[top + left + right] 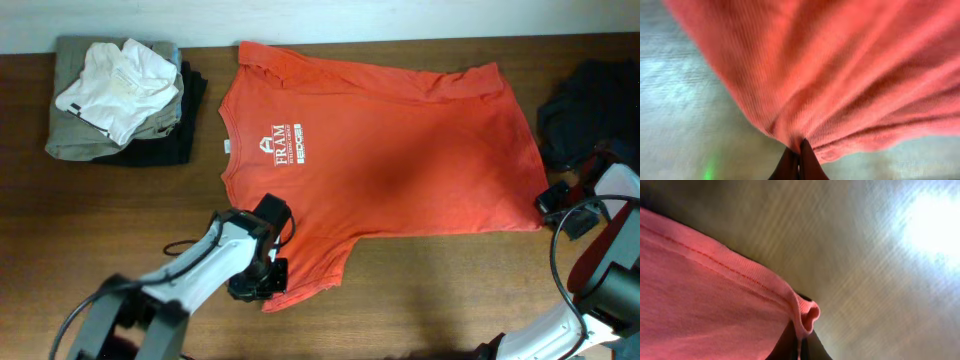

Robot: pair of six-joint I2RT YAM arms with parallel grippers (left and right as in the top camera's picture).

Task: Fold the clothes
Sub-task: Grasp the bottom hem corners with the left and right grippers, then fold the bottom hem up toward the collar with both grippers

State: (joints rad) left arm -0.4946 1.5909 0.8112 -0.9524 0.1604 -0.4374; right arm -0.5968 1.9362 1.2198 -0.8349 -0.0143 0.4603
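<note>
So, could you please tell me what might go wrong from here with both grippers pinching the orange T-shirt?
The right gripper pinches only a small curl of the T-shirt hem, so it may slip free when pulled.
The left gripper holds bunched fabric at the sleeve, so the fold could carry wrinkles.
The dark garment lies close beside the right gripper and might get dragged along.

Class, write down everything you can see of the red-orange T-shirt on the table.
The T-shirt is red-orange fine knit, short-sleeved, with white chest lettering and a small white tag at the collar. It lies spread fairly flat, front up, on the wooden table. The left gripper is shut on its near sleeve, the right gripper on a hem corner, bunching the cloth there.
</note>
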